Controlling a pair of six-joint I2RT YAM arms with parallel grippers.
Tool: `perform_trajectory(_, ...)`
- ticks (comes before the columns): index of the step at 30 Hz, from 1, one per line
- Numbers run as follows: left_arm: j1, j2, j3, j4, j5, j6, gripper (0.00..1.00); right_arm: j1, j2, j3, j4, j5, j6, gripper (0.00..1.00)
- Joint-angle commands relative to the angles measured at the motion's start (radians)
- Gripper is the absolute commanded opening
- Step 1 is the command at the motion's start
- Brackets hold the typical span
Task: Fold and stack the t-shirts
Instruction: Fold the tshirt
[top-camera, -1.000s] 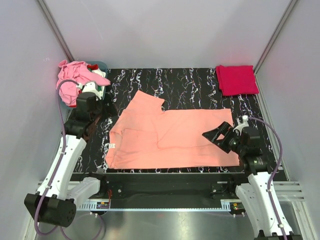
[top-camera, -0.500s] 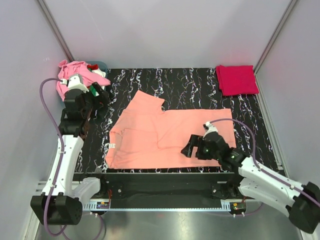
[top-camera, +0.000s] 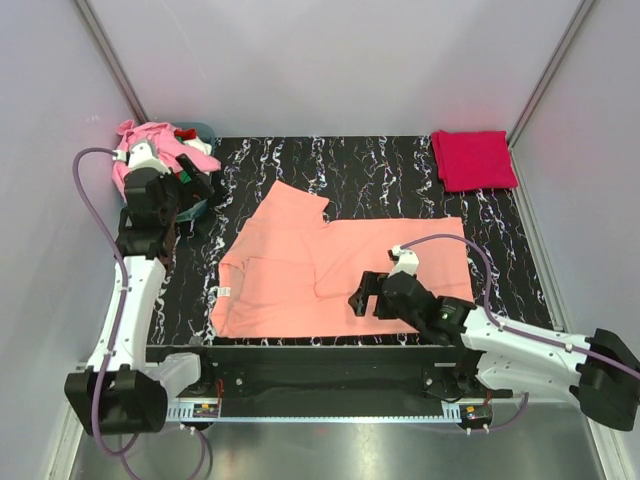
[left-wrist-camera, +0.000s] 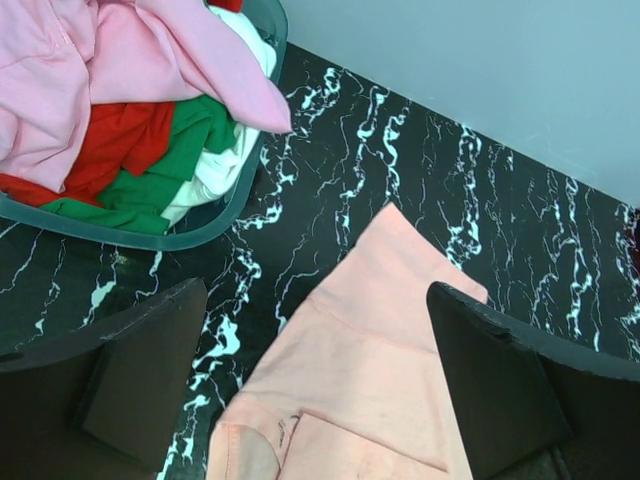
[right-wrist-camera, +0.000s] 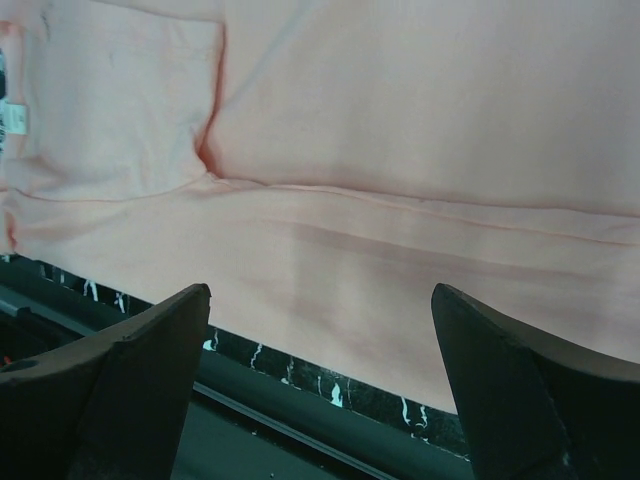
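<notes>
A salmon-orange t-shirt (top-camera: 340, 270) lies flat, partly folded, on the black marbled table (top-camera: 380, 170). My right gripper (top-camera: 362, 298) hovers open over the shirt's near hem; in the right wrist view the gripper (right-wrist-camera: 320, 292) has only the shirt's cloth (right-wrist-camera: 400, 150) and the table's front edge below it. My left gripper (top-camera: 196, 196) stands open between the teal tub and the shirt's far left corner (left-wrist-camera: 380, 340), holding nothing. A folded crimson-pink t-shirt (top-camera: 473, 159) rests at the back right.
The teal tub (left-wrist-camera: 150, 235) at the back left holds a heap of shirts: light pink (left-wrist-camera: 120, 60), red (left-wrist-camera: 110, 140), green (left-wrist-camera: 170, 170) and white (left-wrist-camera: 235, 160). Grey walls enclose the table on three sides. A black rail (top-camera: 320, 375) runs along the near edge.
My right arm has swung left over the shirt, from its right part to near the middle of its near hem. My left gripper has drawn back toward the tub.
</notes>
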Motion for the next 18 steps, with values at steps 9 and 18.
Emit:
perform_trajectory(9, 0.021, 0.311, 0.202, 0.143, 0.289, 0.007, 0.99, 0.005, -0.186, -0.100, 0.120, 0.061, 0.016, 1.00)
perform_trajectory(18, -0.002, 0.792, 0.568, -0.032, 0.514, 0.077, 0.93, -0.001, -0.146, -0.088, 0.118, 0.059, 0.021, 1.00)
